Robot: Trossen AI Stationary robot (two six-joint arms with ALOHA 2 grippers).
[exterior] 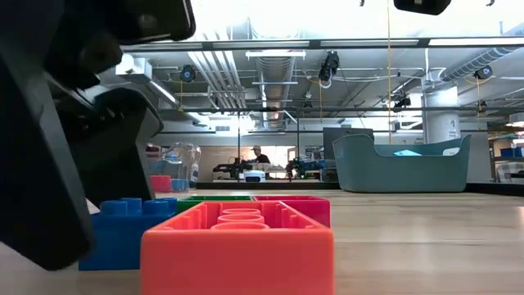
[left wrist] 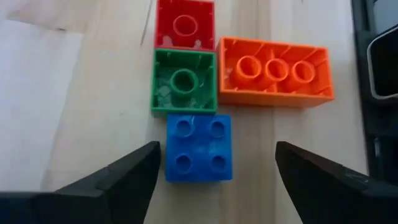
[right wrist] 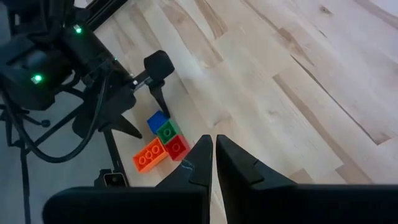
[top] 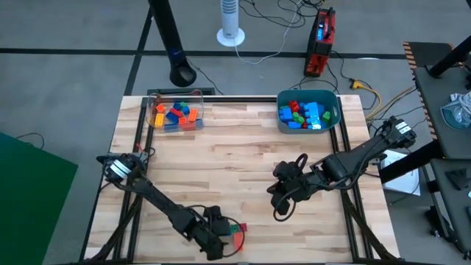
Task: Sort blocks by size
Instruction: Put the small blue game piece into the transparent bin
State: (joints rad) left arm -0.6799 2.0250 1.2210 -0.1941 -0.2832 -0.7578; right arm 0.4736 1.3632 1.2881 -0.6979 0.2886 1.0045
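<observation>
Four blocks lie side by side on the wood near the table's front edge: a blue one (left wrist: 199, 149) studs up, and a green one (left wrist: 185, 81), a red one (left wrist: 185, 25) and a long orange one (left wrist: 275, 71) with their hollow sides up. My left gripper (left wrist: 217, 149) is open just above the table. One finger stands on each side of the blue block (top: 229, 234) without touching it. My right gripper (right wrist: 213, 155) is shut with nothing in it and hangs over the table's middle right (top: 283, 193). In the low view the orange block (exterior: 237, 246) is nearest.
At the far left a clear box (top: 176, 114) holds several blocks, and at the far right a teal tub (top: 331, 114) holds several more. Bare wood lies between them and the arms. The table's near edge runs close beside the four blocks.
</observation>
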